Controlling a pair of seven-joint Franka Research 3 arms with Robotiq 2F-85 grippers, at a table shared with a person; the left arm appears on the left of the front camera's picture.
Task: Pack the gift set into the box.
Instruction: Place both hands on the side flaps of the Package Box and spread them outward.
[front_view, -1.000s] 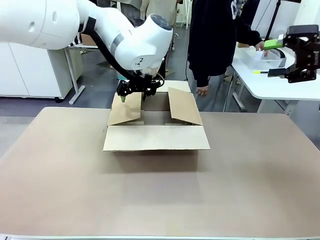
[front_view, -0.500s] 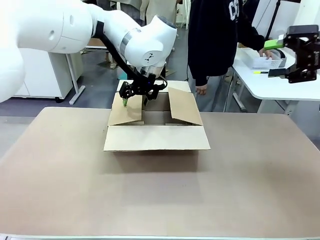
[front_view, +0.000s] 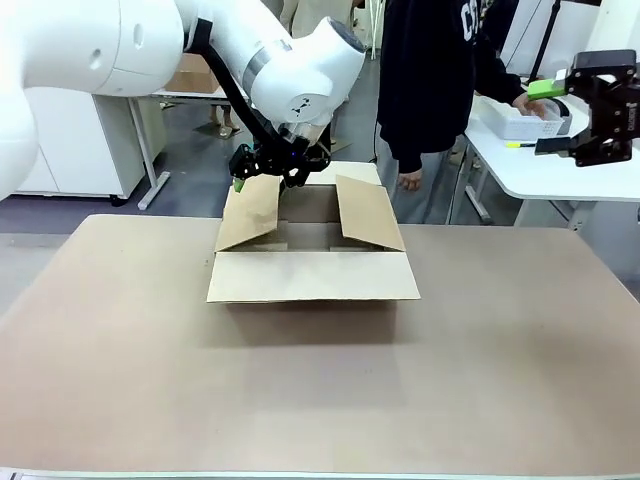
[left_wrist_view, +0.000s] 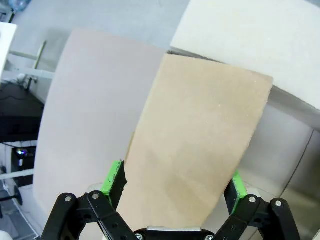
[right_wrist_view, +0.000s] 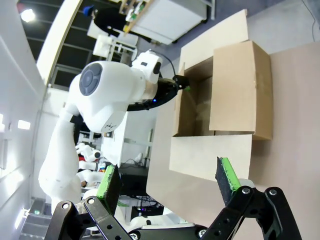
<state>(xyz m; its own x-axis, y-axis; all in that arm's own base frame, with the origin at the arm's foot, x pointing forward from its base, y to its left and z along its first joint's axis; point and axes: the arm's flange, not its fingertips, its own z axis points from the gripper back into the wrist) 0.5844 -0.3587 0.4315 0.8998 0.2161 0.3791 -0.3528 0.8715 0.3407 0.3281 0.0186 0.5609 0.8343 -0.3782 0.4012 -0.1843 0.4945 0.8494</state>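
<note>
Left gripper (front_view: 266, 172) gapes wide around the side flap (left_wrist_view: 200, 135) of the large shallow brown cardboard box (front_view: 312, 277) below it; right gripper (right_wrist_view: 169, 177) gapes empty. We should fold that flap outward evenly without shoving the box.

The tan table (front_view: 500, 380) bears the open brown box (front_view: 312, 275), set toward its far middle.
</note>
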